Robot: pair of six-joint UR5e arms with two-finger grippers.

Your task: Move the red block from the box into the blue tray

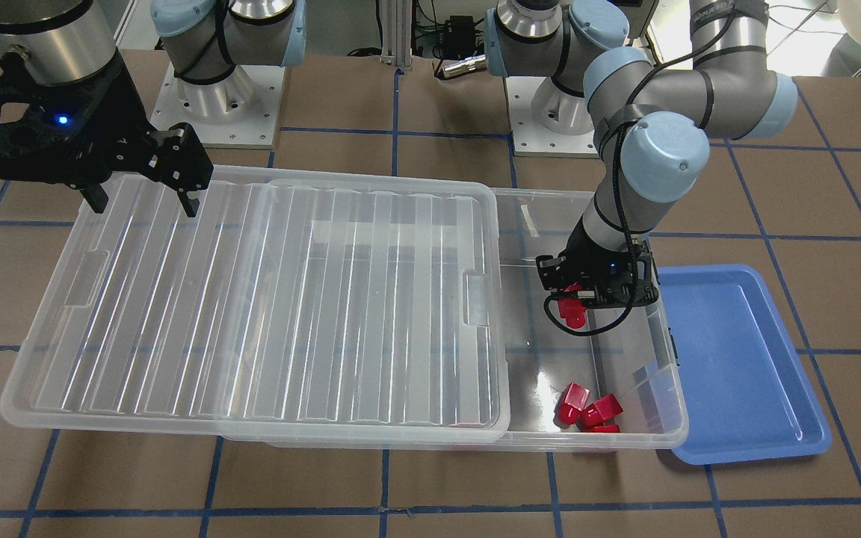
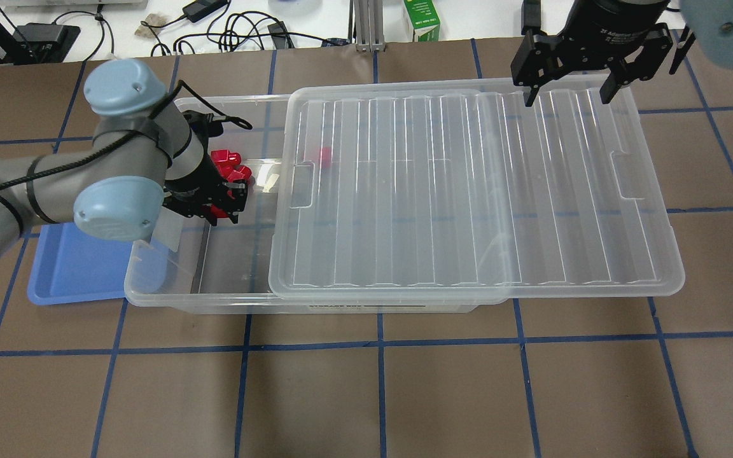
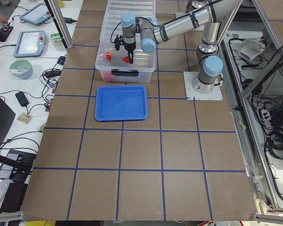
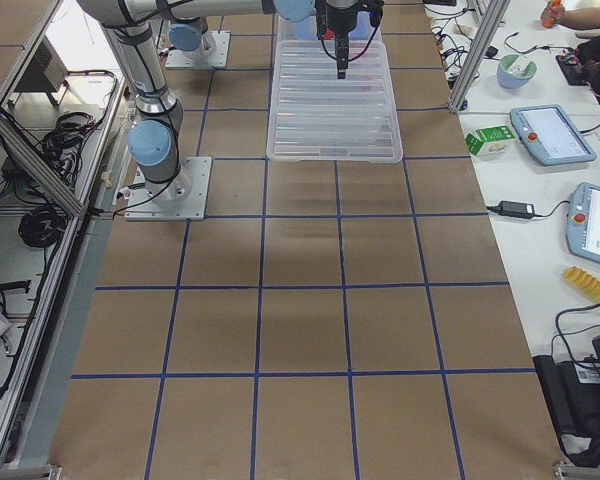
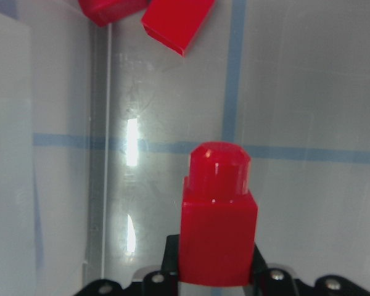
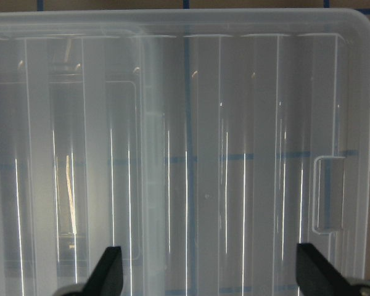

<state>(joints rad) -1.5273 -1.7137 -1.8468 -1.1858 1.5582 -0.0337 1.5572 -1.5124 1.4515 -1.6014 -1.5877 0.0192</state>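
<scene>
Red block [image 5: 217, 216] gripped by left pincer [image 1: 574, 299] inside the clear box [image 1: 610, 442]; blue tray [image 1: 737, 359] just beside

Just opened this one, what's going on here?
The left gripper is shut on a red block inside the uncovered end of the clear box. The ribbed lid sits shifted toward the robot's right. A few more red blocks lie in a corner of the box. The blue tray beside that end holds nothing yet. The right gripper hangs open over the lid's far end, gripping nothing.
</scene>
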